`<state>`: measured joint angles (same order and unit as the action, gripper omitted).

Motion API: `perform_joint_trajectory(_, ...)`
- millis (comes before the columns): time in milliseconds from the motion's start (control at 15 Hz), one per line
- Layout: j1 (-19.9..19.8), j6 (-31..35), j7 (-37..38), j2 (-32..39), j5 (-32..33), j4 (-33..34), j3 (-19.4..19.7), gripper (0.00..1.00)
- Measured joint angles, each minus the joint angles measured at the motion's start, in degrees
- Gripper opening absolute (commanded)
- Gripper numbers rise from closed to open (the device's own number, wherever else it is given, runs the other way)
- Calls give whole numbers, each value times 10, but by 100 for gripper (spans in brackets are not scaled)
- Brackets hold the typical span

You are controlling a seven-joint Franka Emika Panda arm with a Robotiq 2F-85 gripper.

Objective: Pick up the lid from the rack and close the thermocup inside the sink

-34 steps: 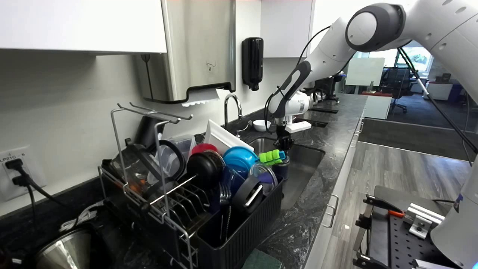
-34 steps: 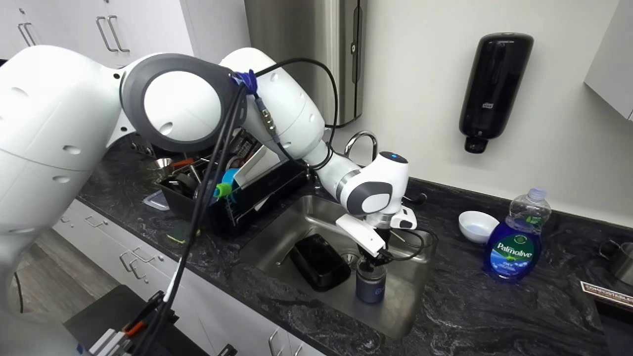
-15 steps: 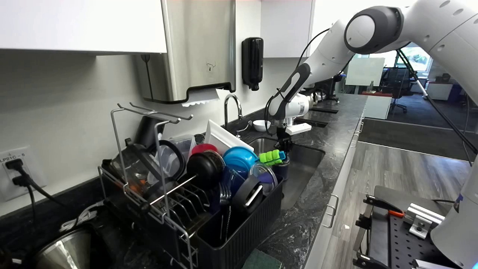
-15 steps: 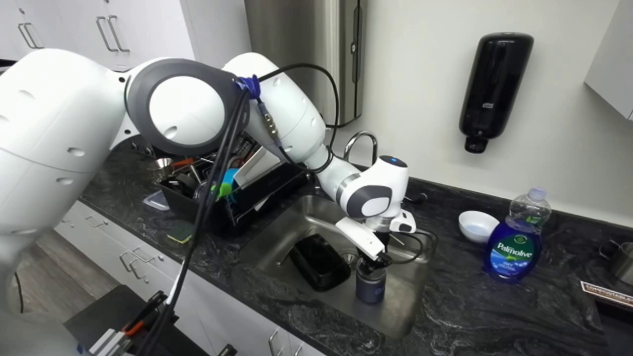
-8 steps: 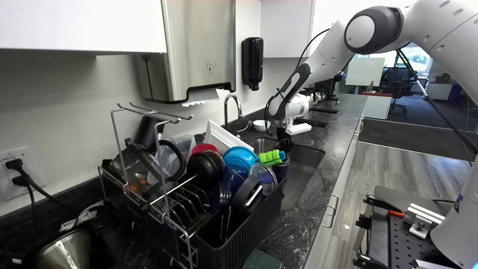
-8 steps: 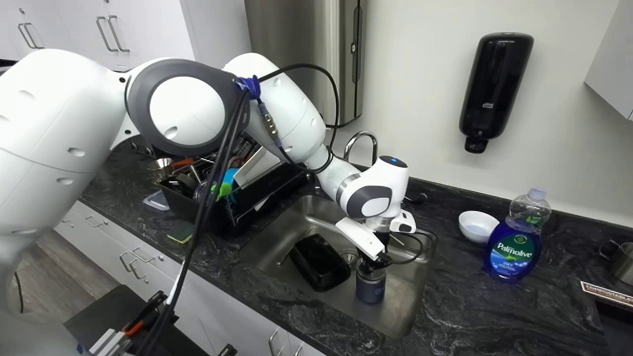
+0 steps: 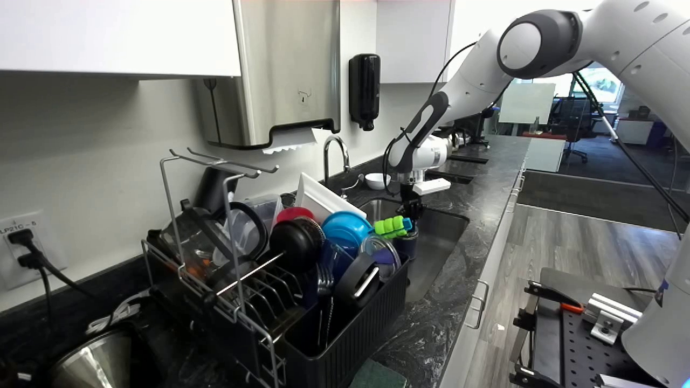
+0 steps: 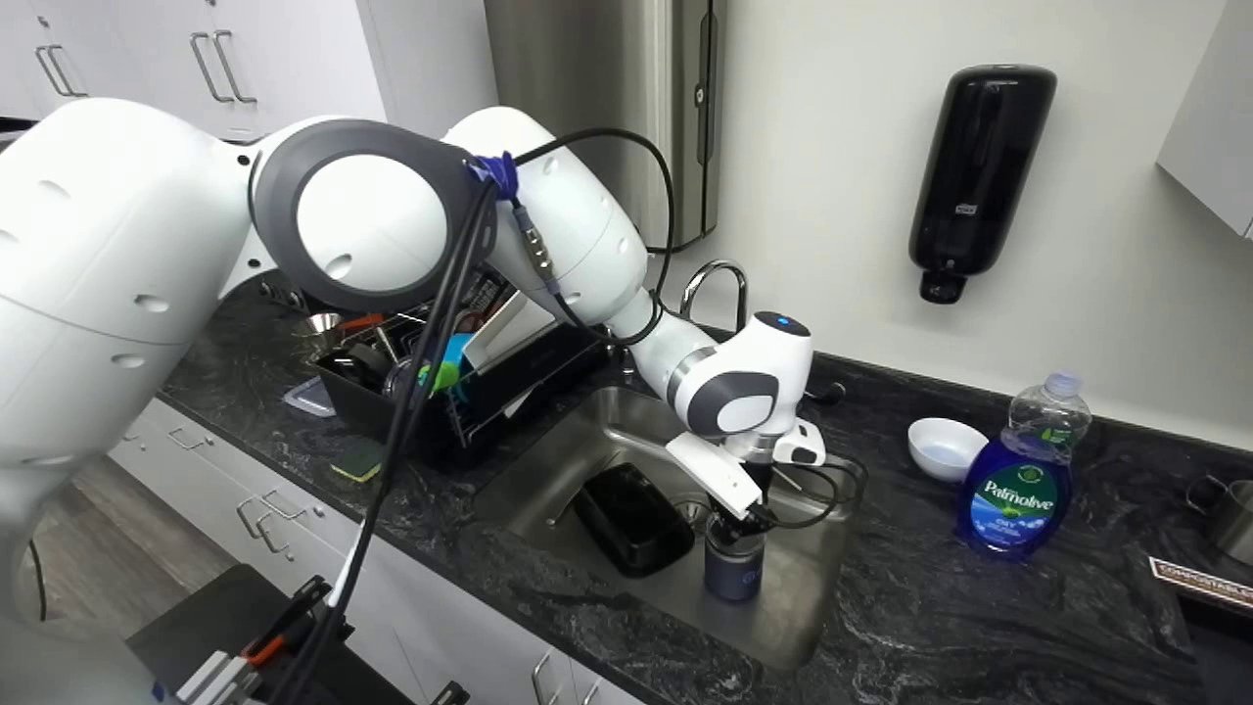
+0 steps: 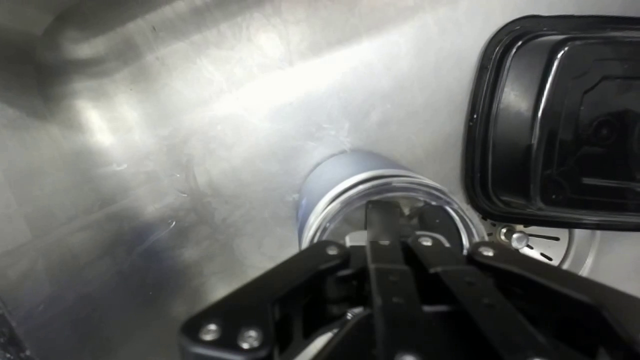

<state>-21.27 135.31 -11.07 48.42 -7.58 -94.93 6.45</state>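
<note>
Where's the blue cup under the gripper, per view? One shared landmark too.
In an exterior view: the blue cup is right of and below centre, partly hidden behind the dish rack.
In an exterior view: the blue cup is low, right of the black tray.
Wrist view: the blue cup is near centre, partly covered by the gripper.
Shared landmark: the steel sink, around it.

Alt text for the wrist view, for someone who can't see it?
A black two-fingered gripper is over the clear round lid atop a blue-grey cylindrical thermocup in a steel sink; whether it grips the lid is unclear. At right, a glossy black rectangular container partly hides a slotted metal drain strainer.
</note>
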Motion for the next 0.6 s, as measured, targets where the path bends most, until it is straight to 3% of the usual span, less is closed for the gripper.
perform_joint_trajectory(600,-4,6,0,0,-7,0,-4,0)
